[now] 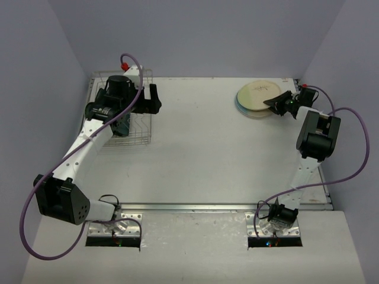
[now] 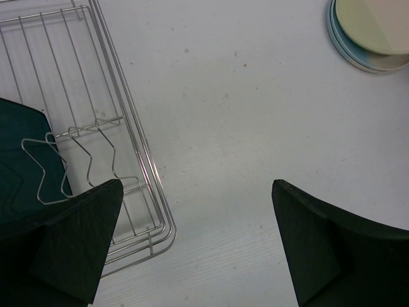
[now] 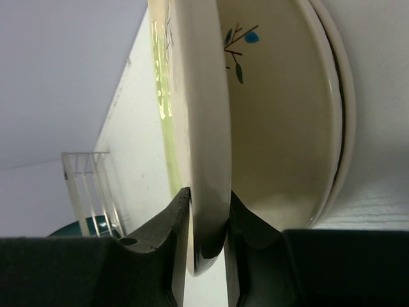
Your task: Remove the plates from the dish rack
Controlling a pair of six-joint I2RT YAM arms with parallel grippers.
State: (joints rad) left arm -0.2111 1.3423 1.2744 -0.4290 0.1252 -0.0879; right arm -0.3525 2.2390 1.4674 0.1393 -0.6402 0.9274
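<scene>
Left: silvery wire dish rack point(image 1: 137, 129) holding a dark teal rounded-square plate point(image 2: 19, 150), left gripper point(image 2: 195, 189) spread wide and empty above its edge. Right: right gripper point(image 3: 208, 206) clamped on the rim of a round cream plate point(image 3: 204, 128) atop the stacked plates point(image 2: 342, 45); an off-centre release could tip it off

A lab test cell: bare lavender walls point(image 1: 195, 35) boxing a white table point(image 1: 207, 154).

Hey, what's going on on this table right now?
The right hand is clamped on the rim of a plate at the stack on the far right of the table. The left hand hangs open over the edge of the dish rack, which holds a dark teal plate yet to unload.
</scene>
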